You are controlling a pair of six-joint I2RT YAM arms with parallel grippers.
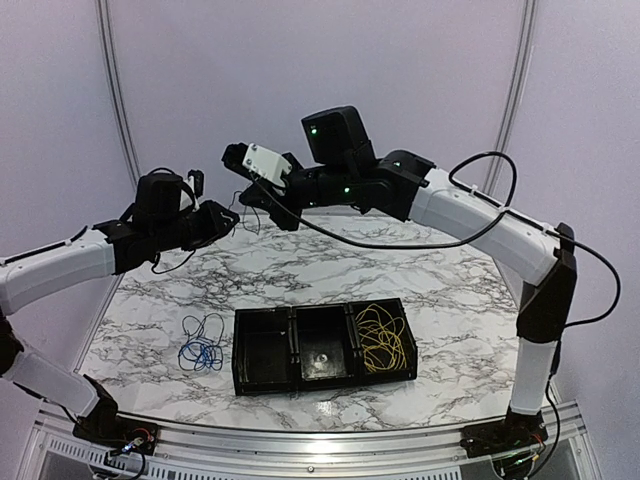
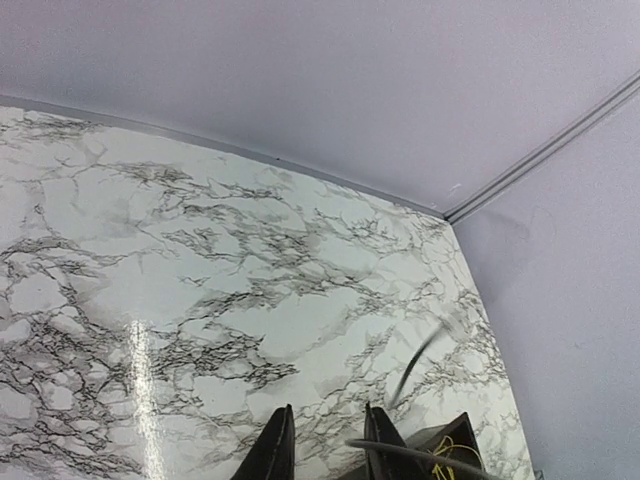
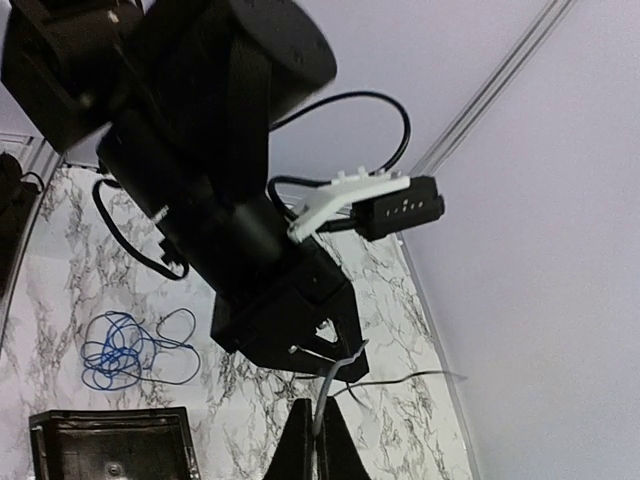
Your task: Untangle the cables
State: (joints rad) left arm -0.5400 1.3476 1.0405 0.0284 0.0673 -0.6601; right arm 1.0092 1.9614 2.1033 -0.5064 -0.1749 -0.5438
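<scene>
only the right wrist shows right gripper (image 3: 315, 445) closed, seemingly pinching grey cable (image 3: 325, 385); left gripper (image 2: 328, 420) ajar.

From the left wrist, the left gripper (image 2: 328, 420) shows only two tips; the rest drops off the bottom edge. At 5 o'clock the tray (image 2: 428, 440), with a yellow cable (image 2: 450, 455) in it, is cropped to a corner. A dark strand (image 2: 420, 362) above it is just a blur. From the right wrist, the right gripper (image 3: 317, 425) is cut off likewise, and a grey cable (image 3: 328, 385) vanishes between its tips.
</scene>
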